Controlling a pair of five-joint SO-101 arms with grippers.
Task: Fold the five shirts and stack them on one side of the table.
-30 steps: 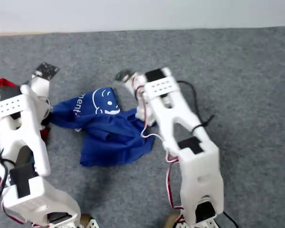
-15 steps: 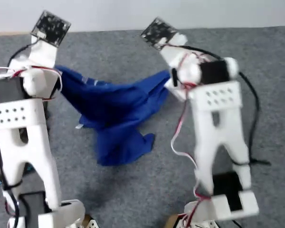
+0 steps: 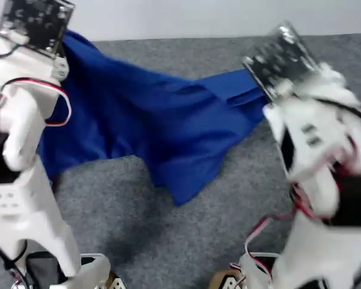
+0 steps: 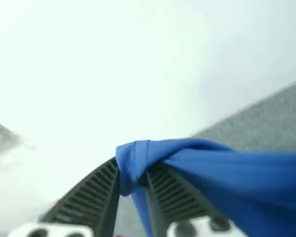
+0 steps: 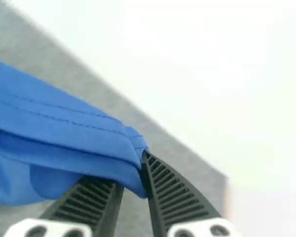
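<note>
Light's coming in bright and soft from overhead, so the blue shirt (image 3: 168,126) is only throwing a faint, soft-edged shadow onto the grey table (image 3: 186,253) underneath it. In both wrist views the wall (image 4: 138,59) behind is blowing out to a near-white glare, while the shirt's folds are showing up evenly lit.

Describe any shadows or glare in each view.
High view: the blue shirt casts a soft shadow on the grey table. Left wrist view: white glare behind the left hand. Right wrist view: the same behind the right hand.
</note>
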